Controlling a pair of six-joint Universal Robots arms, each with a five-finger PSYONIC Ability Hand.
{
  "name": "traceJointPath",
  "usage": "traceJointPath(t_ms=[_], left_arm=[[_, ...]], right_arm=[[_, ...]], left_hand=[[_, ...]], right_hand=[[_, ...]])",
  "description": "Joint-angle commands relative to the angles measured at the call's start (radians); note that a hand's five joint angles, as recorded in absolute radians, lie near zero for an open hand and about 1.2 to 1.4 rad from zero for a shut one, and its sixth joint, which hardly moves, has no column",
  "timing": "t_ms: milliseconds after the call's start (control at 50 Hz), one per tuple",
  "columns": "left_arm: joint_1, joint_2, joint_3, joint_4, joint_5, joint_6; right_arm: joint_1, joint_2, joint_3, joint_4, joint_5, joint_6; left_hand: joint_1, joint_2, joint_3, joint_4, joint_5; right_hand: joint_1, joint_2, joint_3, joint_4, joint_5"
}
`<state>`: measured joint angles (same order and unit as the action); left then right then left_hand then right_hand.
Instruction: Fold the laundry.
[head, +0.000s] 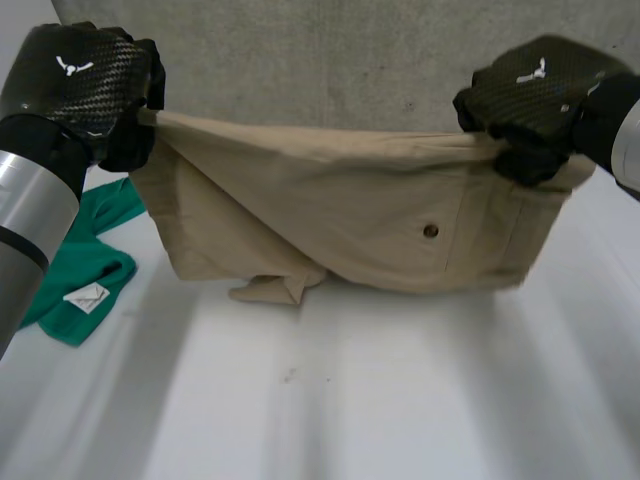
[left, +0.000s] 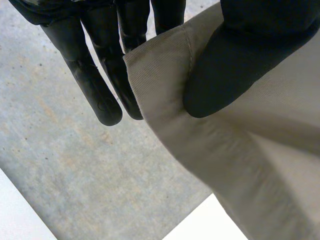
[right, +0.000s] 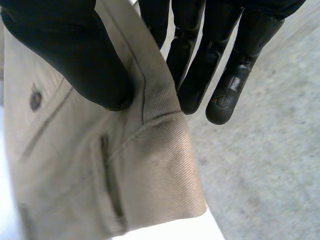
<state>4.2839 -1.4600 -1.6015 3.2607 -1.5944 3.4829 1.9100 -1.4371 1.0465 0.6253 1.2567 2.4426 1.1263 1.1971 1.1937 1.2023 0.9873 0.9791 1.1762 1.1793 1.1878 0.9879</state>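
Tan twill garment (head: 340, 215) strung up, white counter (head: 350, 400) below it.
L hand (head: 80, 85) & R hand (head: 530, 95) each pinch its top corner; green cloth (head: 85, 262) left of garment.

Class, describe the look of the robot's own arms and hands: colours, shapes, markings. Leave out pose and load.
Both the left hand and right hand are black, with glossy woven-carbon backs bearing a small white emblem. Their fingers are matte black, thick, round-tipped. The left arm is a silver-grey cylinder with a black band; the right arm shows pale grey.
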Motion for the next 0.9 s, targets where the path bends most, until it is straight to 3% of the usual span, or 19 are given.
traceJointPath(t_ms=[20,180,300,400,500,540,620,760,900], left_arm=[[0.004,-0.172,0.015,0.001,0.010,0.007],[-0.013,-0.440,0.169,0.049,0.011,0.010],[-0.013,-0.559,0.351,0.243,0.013,0.042],[-0.010,-0.577,0.459,0.470,0.024,0.093],[0.004,-0.539,0.508,0.722,0.047,0.097],[0.004,-0.519,0.511,0.751,0.044,0.096],[0.004,-0.487,0.497,0.697,0.043,0.094],[0.002,-0.441,0.370,0.634,0.047,0.093],[-0.006,-0.465,0.184,0.622,0.062,0.097]], right_arm=[[-0.003,0.145,0.026,0.040,0.007,-0.111],[0.006,0.396,-0.150,-0.065,0.075,-0.100],[0.017,0.514,-0.336,-0.252,0.174,-0.099],[0.030,0.555,-0.509,-0.569,0.187,-0.097],[0.052,0.520,-0.549,-0.889,0.191,-0.093],[0.058,0.497,-0.540,-0.952,0.194,-0.093],[0.058,0.471,-0.510,-0.928,0.193,-0.093],[0.092,0.465,-0.376,-0.742,0.204,-0.073],[0.087,0.495,-0.127,-0.673,0.239,-0.057]], left_hand=[[0.270,0.199,0.203,0.194,0.234],[0.270,0.199,0.203,0.194,0.234],[0.270,0.199,0.203,0.194,0.234],[0.270,0.199,0.203,0.194,0.234],[0.270,0.199,0.203,0.194,0.234],[0.270,0.199,0.203,0.194,0.234],[0.270,0.199,0.203,0.194,0.234],[0.270,0.199,0.203,0.194,0.234],[0.270,0.199,0.203,0.194,0.234]], right_hand=[[0.417,0.220,0.217,0.209,0.234],[0.417,0.220,0.217,0.209,0.234],[0.417,0.220,0.217,0.209,0.234],[0.417,0.220,0.217,0.209,0.234],[0.417,0.220,0.217,0.209,0.234],[0.417,0.220,0.217,0.209,0.234],[0.417,0.220,0.217,0.209,0.234],[0.417,0.220,0.217,0.209,0.234],[0.417,0.220,0.217,0.209,0.234]])
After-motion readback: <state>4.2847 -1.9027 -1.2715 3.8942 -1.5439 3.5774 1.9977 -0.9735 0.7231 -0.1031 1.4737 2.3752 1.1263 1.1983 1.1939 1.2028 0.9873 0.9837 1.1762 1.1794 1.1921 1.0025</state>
